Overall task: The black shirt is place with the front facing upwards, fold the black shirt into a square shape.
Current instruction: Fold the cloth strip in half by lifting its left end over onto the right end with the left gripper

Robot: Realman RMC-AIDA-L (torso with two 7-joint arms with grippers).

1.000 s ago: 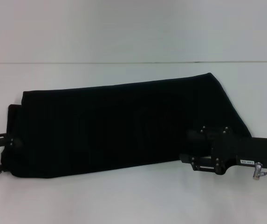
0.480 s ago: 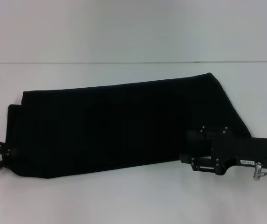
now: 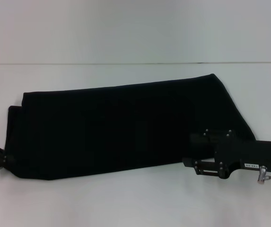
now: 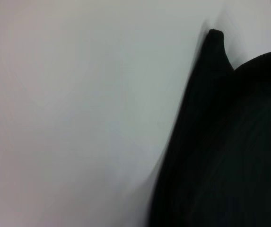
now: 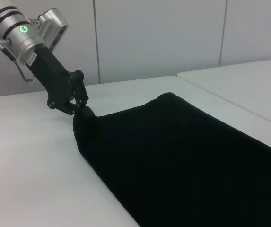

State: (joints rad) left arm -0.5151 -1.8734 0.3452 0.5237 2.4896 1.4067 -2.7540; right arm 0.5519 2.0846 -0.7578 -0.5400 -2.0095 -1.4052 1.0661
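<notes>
The black shirt (image 3: 126,127) lies on the white table as a long, plain black band, with no print showing. My left gripper (image 3: 2,161) is at the band's left end, mostly beyond the head view's edge. In the right wrist view the left gripper (image 5: 86,111) comes to a closed point, pinched on the corner of the black shirt (image 5: 182,156). The left wrist view shows mostly bare white table and, on the right, the black shirt (image 4: 230,156), with a small peak of cloth standing up. My right gripper (image 3: 188,163) rests at the band's near edge, close to its right end.
The white table (image 3: 126,203) runs bare in front of the shirt and behind it up to a straight seam (image 3: 135,63). A second white tabletop (image 5: 249,75) adjoins beyond the shirt, with pale wall panels behind.
My left gripper has drawn back toward the left edge of the head view and tilted. My right gripper has stayed still. The shirt's outline has barely changed.
</notes>
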